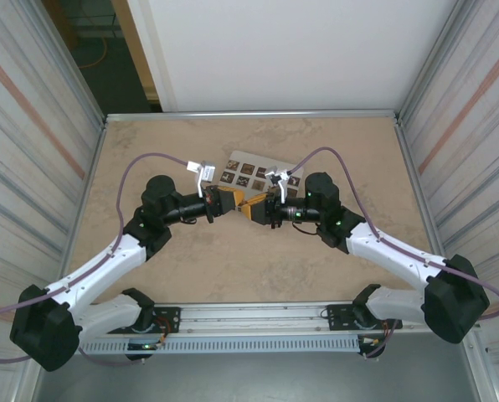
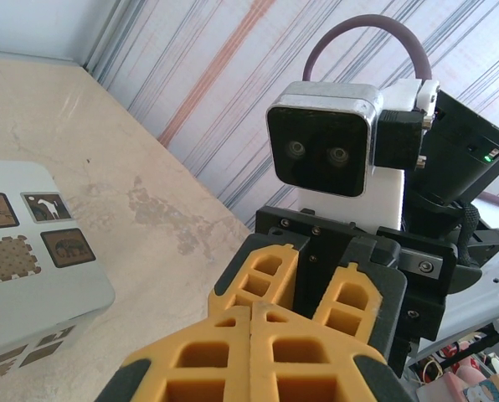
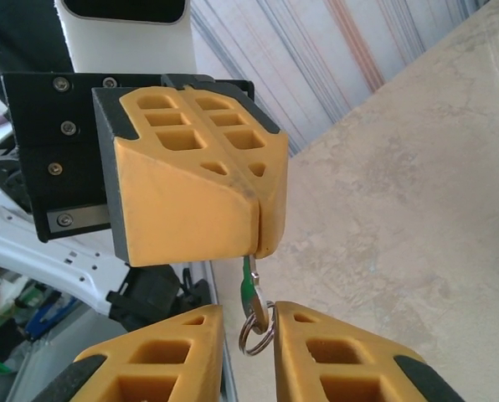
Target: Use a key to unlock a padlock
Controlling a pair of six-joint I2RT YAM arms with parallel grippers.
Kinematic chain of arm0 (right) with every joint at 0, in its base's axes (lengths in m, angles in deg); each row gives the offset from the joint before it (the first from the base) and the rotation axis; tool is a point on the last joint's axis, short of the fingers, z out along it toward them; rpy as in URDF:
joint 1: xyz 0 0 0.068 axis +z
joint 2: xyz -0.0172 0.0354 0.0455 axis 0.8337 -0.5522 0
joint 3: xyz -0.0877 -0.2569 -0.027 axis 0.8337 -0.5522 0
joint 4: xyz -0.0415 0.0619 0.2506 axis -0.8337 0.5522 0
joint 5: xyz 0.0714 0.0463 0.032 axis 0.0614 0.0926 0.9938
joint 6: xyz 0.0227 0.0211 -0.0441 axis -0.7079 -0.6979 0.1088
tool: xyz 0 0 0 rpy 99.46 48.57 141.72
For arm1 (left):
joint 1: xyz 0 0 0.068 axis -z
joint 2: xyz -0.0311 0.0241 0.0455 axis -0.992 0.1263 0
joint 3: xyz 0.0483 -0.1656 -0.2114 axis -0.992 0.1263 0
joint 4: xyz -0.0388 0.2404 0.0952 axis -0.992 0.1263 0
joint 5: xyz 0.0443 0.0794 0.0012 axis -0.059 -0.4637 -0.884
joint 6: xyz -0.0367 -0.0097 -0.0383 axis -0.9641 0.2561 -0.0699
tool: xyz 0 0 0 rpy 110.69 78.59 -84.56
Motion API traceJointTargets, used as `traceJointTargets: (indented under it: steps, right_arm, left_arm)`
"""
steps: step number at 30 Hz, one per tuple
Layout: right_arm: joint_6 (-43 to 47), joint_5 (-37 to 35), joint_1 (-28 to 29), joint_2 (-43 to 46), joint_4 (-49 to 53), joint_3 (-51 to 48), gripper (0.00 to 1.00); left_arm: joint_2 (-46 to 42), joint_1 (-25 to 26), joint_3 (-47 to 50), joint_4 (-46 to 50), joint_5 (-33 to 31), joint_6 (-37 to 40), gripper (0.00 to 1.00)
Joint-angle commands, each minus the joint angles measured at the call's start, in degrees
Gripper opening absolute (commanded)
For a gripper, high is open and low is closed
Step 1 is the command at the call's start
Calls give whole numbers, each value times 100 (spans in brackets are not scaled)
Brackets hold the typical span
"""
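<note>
**Key held in mid-air, lock still to open**

The left jaws are pressed shut on the upper end of the key (image 3: 249, 285). Its green part and key ring (image 3: 256, 337) hang just below their tips. The right jaws stand slightly apart, one on either side of that ring, not pinching it as far as I can see. Both pairs meet above the table (image 1: 233, 268). By my reckoning only the key's pickup is done; inserting and turning it remain.
</note>
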Motion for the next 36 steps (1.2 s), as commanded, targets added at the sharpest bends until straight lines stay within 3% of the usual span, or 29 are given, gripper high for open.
traceJointTargets:
  steps: [1, 22, 28, 36]
  right_arm:
    - [-13, -138, 34, -4, -127, 78, 16]
    - [67, -286, -124, 297, 130, -3, 11]
    - [15, -227, -111, 201, 84, 25, 20]
    - [-28, -162, -63, 20, -22, 135, 20]
  left_arm:
    - [-131, 38, 73, -149, -38, -18, 0]
    - [-180, 34, 135, -166, -118, -52, 0]
    - [-158, 30, 126, -210, -120, -65, 0]
    - [-116, 36, 135, -299, -126, -122, 0]
